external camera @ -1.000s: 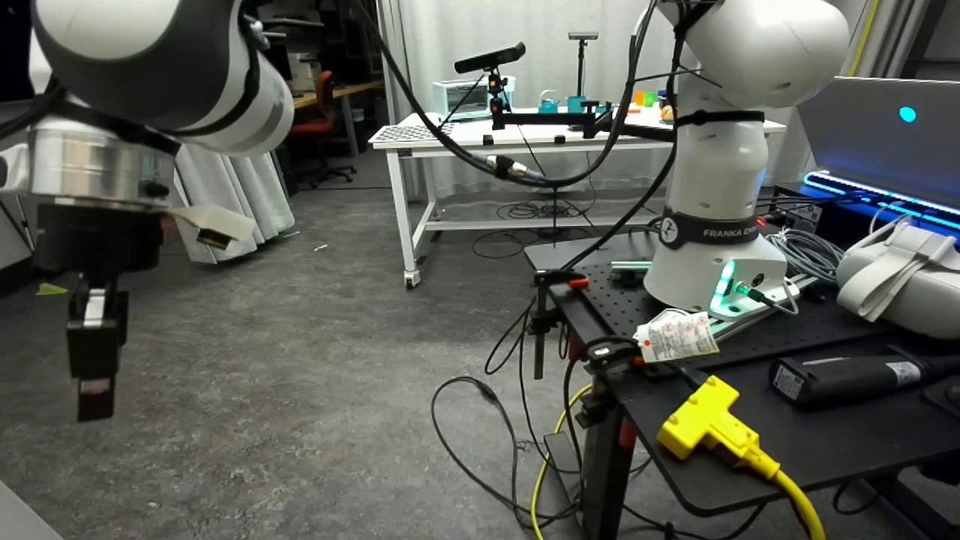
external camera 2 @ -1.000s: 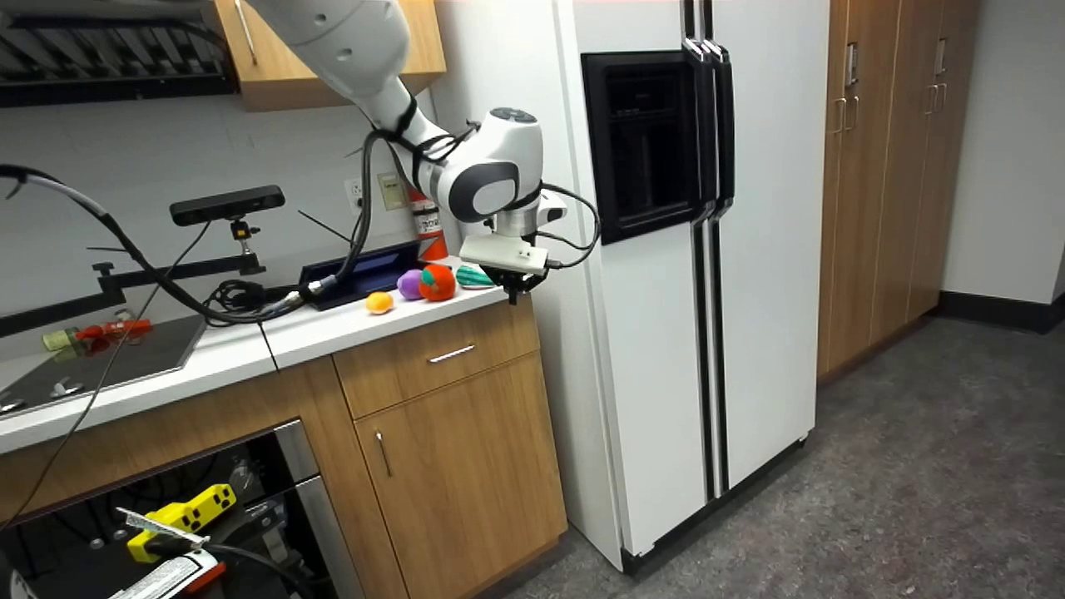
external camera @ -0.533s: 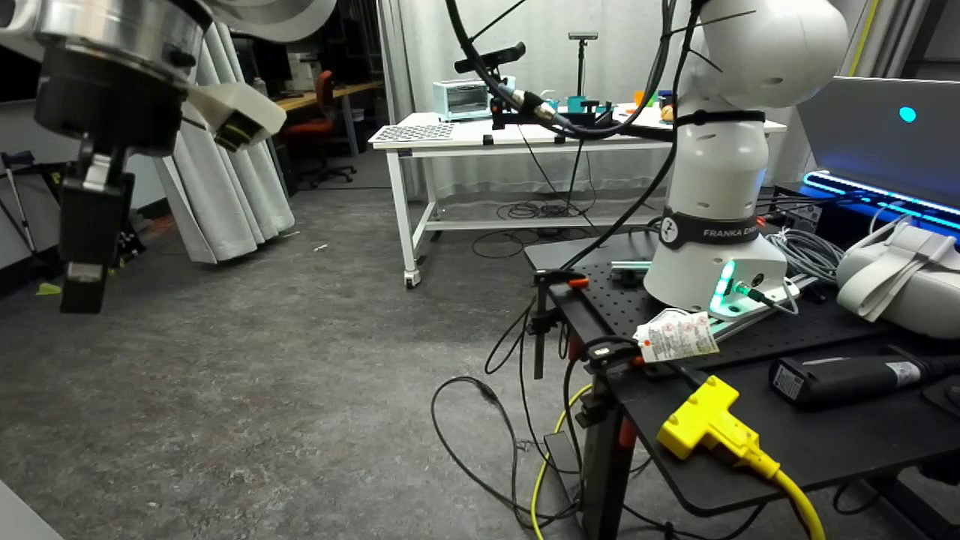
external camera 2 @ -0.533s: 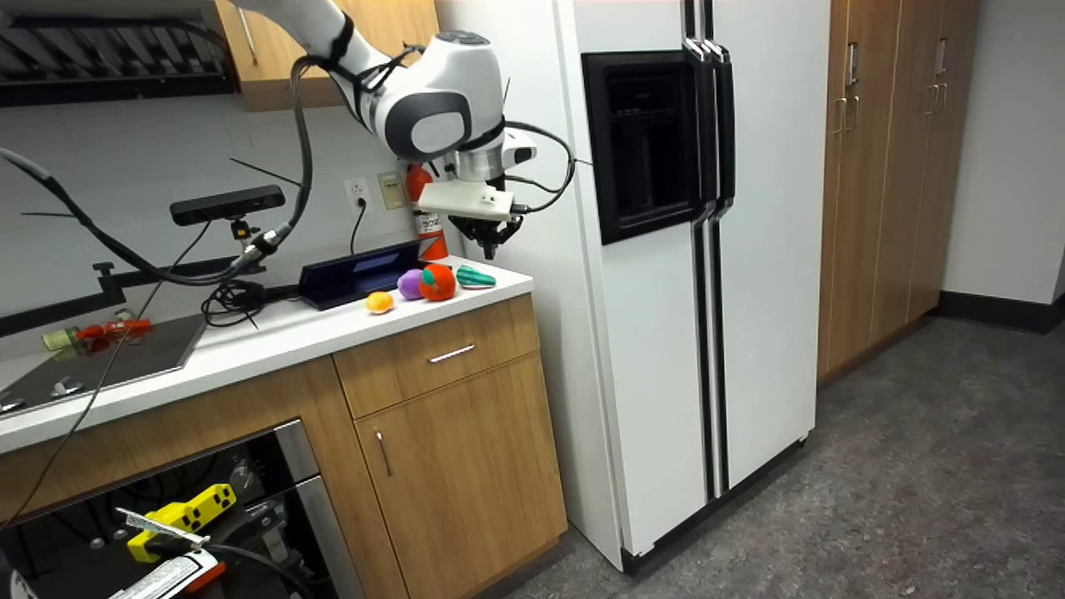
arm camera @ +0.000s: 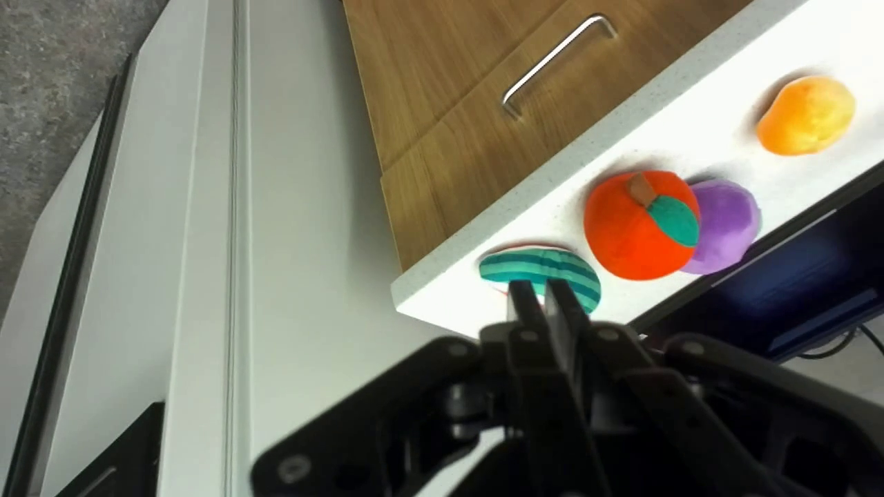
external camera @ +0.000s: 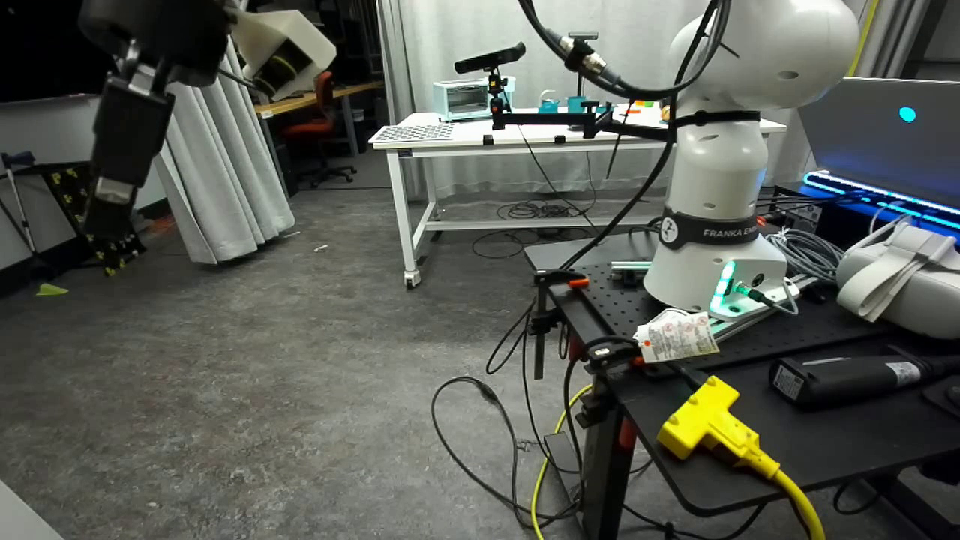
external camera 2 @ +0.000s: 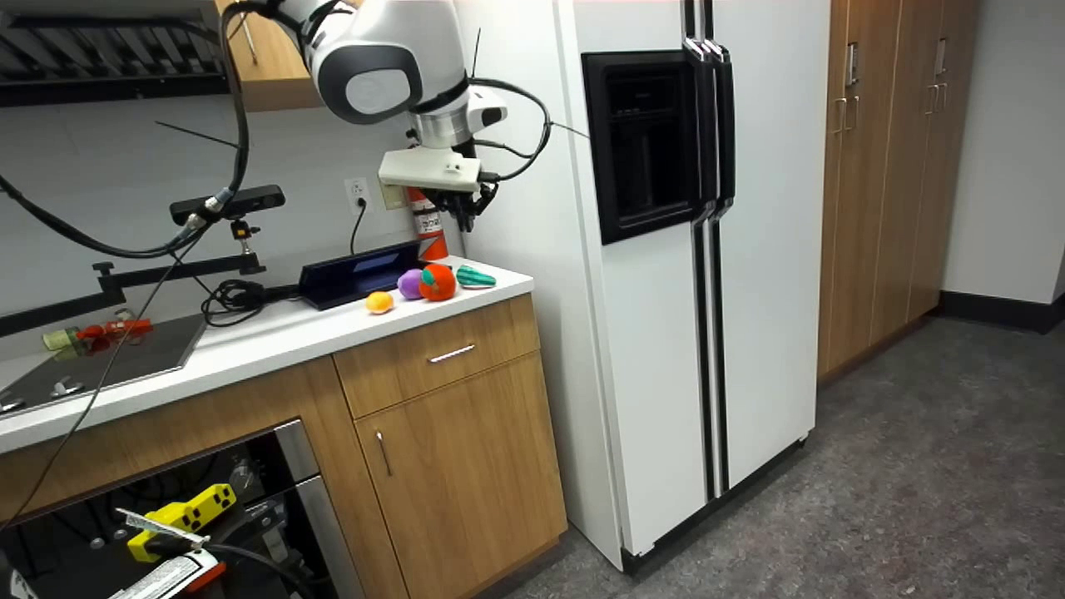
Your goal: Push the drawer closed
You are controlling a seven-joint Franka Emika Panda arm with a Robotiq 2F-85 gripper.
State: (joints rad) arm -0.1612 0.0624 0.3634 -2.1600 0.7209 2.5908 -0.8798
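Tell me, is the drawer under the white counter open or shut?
Shut: the drawer sits flush with the cupboard door below in an exterior view, showing no inside.

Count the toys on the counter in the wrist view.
4: striped toy nearest the fridge, partly behind the tool; orange-red toy next; purple toy partly behind that; yellow toy apart.

The drawer front (external camera 2: 441, 371) looks of smooth, grained wood, its handle (arm camera: 550, 59) of glossy metal.
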